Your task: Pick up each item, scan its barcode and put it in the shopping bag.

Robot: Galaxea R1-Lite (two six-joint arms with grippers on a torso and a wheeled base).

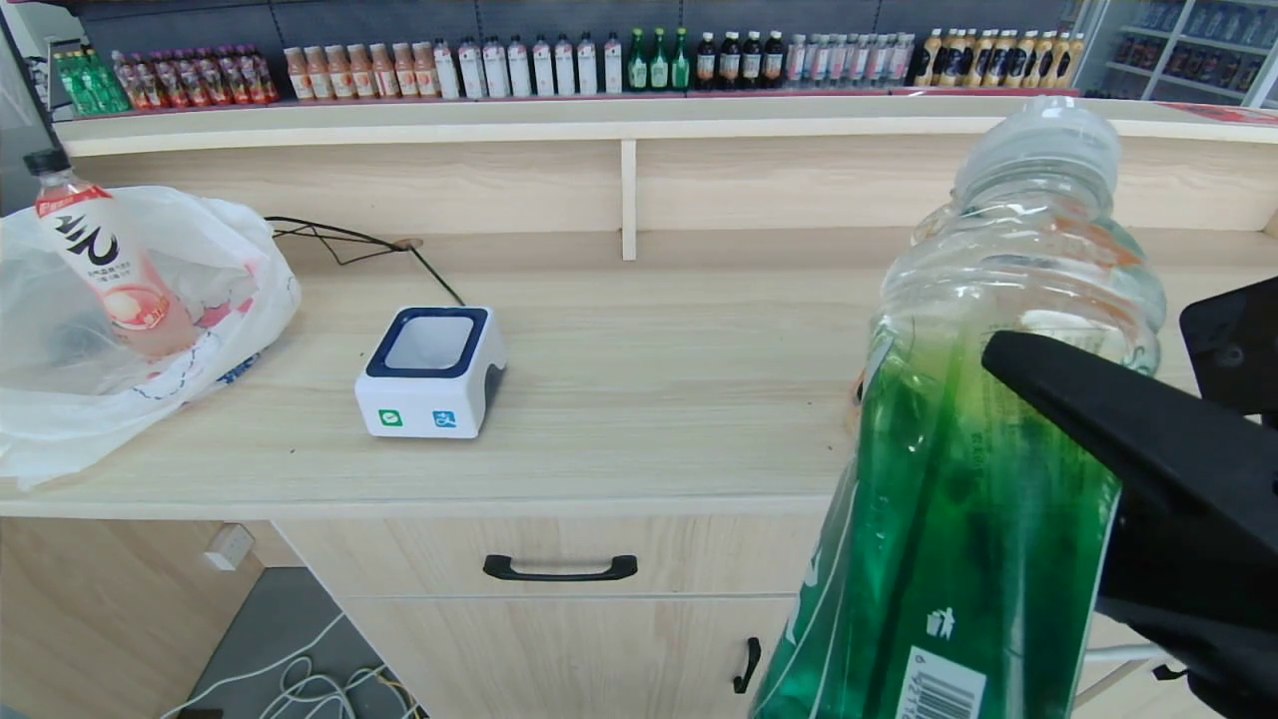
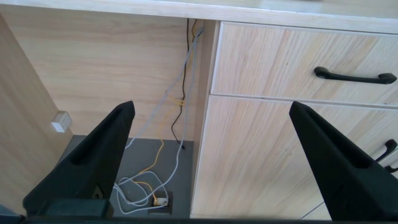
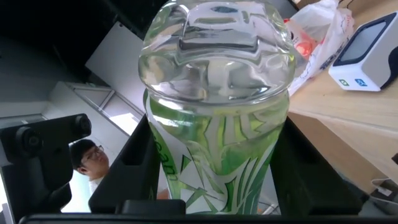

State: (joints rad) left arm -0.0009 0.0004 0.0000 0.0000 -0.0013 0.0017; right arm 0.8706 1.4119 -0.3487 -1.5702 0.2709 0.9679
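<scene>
Pinching a clear bottle (image 1: 958,519) with a green label, the right gripper's (image 3: 217,174) black fingers (image 3: 134,162) press against its sides, one on each flank. In the head view the bottle is held up close to the camera on the right, tilted, with its cap end up and away and a barcode (image 1: 939,689) showing low on the label. It is above the front edge of the wooden counter (image 1: 649,399) and not touching it.

The left gripper (image 2: 211,155) hangs below the counter top with its fingers (image 2: 93,162) spread wide and nothing between them, facing the drawer fronts (image 2: 280,62) and some cables (image 2: 149,186) on the floor.

On the counter, a white scanner (image 1: 431,369) with a dark blue rim sits left of centre, well apart from the held bottle. A cord (image 1: 339,240) runs from it toward the back. At the counter's left end lies the white plastic shopping bag (image 1: 230,270), and a pink-labelled bottle (image 1: 100,260) with a black cap stands in it. Rows of drinks (image 1: 599,60) line the shelf behind.
</scene>
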